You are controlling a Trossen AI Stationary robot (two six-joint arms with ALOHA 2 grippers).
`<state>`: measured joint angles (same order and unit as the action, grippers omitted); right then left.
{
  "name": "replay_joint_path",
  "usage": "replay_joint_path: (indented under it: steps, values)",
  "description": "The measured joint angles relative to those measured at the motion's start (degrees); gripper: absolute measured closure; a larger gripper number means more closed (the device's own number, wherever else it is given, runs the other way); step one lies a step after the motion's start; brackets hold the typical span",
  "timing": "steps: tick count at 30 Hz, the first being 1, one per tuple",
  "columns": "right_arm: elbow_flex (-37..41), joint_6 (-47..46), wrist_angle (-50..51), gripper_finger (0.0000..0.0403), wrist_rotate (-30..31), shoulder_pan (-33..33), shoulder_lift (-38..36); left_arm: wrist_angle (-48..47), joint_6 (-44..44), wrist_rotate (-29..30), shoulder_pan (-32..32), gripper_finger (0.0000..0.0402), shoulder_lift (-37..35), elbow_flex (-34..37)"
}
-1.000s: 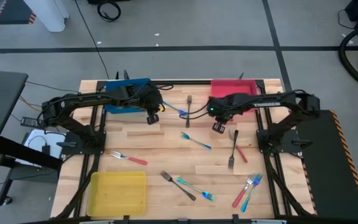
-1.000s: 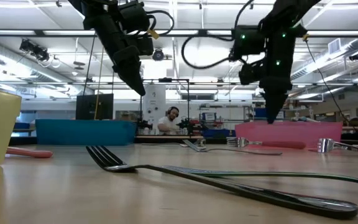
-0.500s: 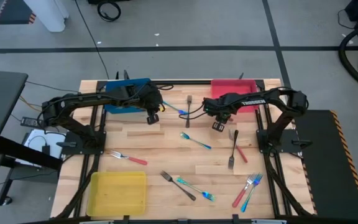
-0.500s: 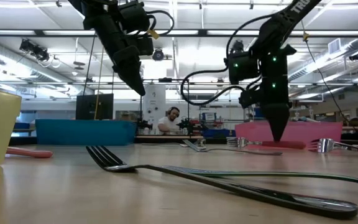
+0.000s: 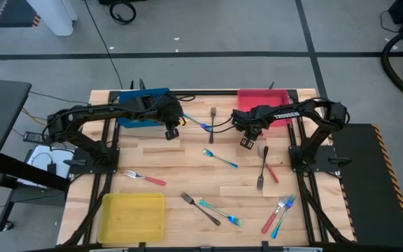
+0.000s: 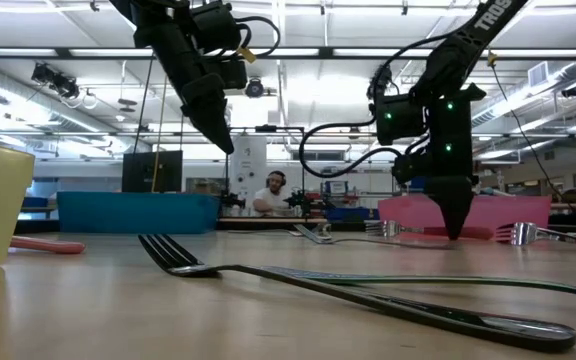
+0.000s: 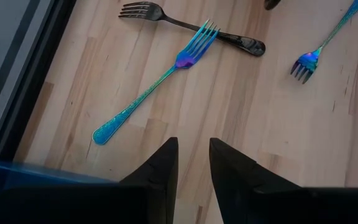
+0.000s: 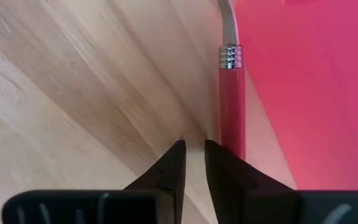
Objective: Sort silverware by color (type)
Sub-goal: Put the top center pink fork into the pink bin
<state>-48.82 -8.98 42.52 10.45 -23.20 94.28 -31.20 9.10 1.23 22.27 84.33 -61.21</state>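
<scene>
I had the right end effector [image 8: 191, 163] down at the desk [image 5: 187, 168] with fingers narrowly parted and empty, just beside a red-handled utensil [image 8: 232, 106] by the red tray [image 5: 271, 98], lining up a pick; the left end effector [image 7: 193, 163], narrowly apart, hung over a blue fork [image 7: 157, 84].

My left hand [image 7: 192, 163] over the bench [image 7: 247, 112], nothing held.

My 2 dark fingers [image 7: 160, 168] sit close w/ a narrow gap, bare wood showing btwn them. Just ahead: iridescent blue fork [image 7: 157, 84] lying diagonal, its tines resting across the handle of a dark grey fork [image 7: 191, 26]. Off to one side, well apart, a 2nd blue fork [image 7: 322, 40], handle running out of frame. Dark frame rail [image 7: 27, 81] along the bench edge; blue strip [image 7: 17, 171] at the corner by my fingers, can't tell what it is.
</scene>
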Motion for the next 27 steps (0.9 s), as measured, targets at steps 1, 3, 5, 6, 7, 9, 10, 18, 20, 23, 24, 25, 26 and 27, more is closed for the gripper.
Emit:
replay_joint_path:
  steps: [1,3,5,6,7,9,10,18,20,23,24,25,26,27]
  values:
    - [0.0,0.0,-0.1,0.0334,0.0,0.0,0.0,0.0,0.0,0.0,0.0,0.031,0.0,0.0]
    - [0.0,0.0,-0.1,0.0341,-0.1,0.0,0.0,0.0,0.0,0.0,0.0,0.031,0.0,0.0]
    - [0.0,0.0,-0.1,0.0353,-0.3,0.0,0.0,0.0,0.0,0.0,0.0,0.031,0.0,0.0]
    - [0.0,0.0,-0.1,0.0359,-0.3,0.0,0.0,0.0,0.0,0.0,0.0,0.031,0.0,0.0]
    - [0.0,-0.2,-0.1,0.0364,-0.4,0.0,0.0,0.0,0.0,0.0,0.0,0.031,0.0,0.0]
    - [-0.8,-0.7,1.4,0.0371,-0.6,0.1,0.2,0.0,0.0,0.0,0.0,0.031,0.0,0.0]
    - [-1.5,-0.9,3.2,0.0373,-0.6,0.3,0.3,0.1,0.0,0.0,0.0,0.031,0.0,0.0]
    - [-5.1,0.2,7.3,0.0363,0.2,1.6,-0.4,0.1,0.0,0.0,0.0,0.031,0.0,0.0]
    - [-5.1,0.3,7.7,0.0358,0.4,1.5,-0.5,0.1,0.0,0.0,0.0,0.031,0.0,0.0]
    - [-5.1,0.6,8.6,0.0347,1.9,1.5,-0.5,0.0,0.0,0.0,0.0,0.031,0.0,0.0]
    - [-5.1,0.7,8.6,0.0343,2.6,1.4,-0.5,0.0,0.0,0.0,0.0,0.031,0.0,0.0]
    - [-5.1,0.6,8.9,0.0339,3.4,1.3,-0.5,0.0,0.0,0.0,0.0,0.031,0.0,0.0]
    - [-5.1,0.6,9.0,0.0335,4.0,1.0,-0.5,0.0,0.0,0.0,0.0,0.031,0.0,0.0]
    - [-5.1,0.6,8.8,0.0331,4.3,0.7,-0.5,0.0,0.0,0.0,0.0,0.031,0.0,0.0]
